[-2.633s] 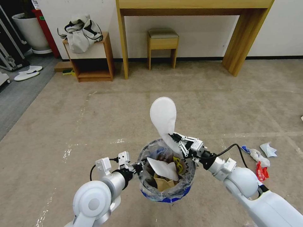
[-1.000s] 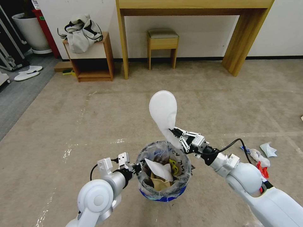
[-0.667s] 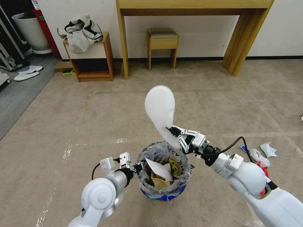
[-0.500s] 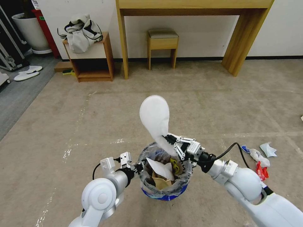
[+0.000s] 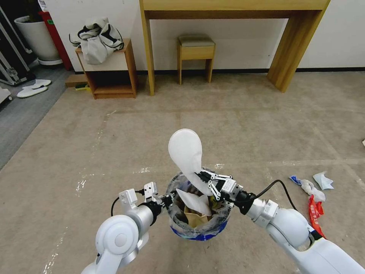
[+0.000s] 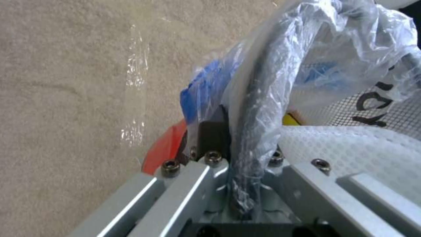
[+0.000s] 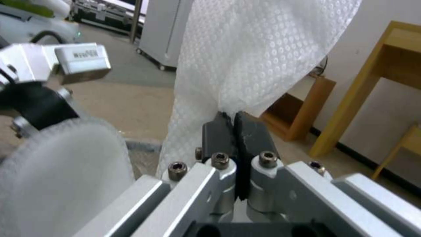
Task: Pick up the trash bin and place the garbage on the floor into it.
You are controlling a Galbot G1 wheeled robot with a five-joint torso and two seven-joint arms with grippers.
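Left wrist view shows the left gripper (image 6: 245, 144) jaws clamped on the bin (image 5: 197, 228) rim. Right wrist view shows the right gripper (image 7: 235, 131) jaws pinching a white slipper (image 5: 186, 156), upright over the bin.

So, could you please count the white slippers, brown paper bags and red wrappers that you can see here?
White slippers: 4, one in the right tool, one in the trash bin, two on the grey floor
Brown paper bag: 1
Red wrapper: 1
Total: 6
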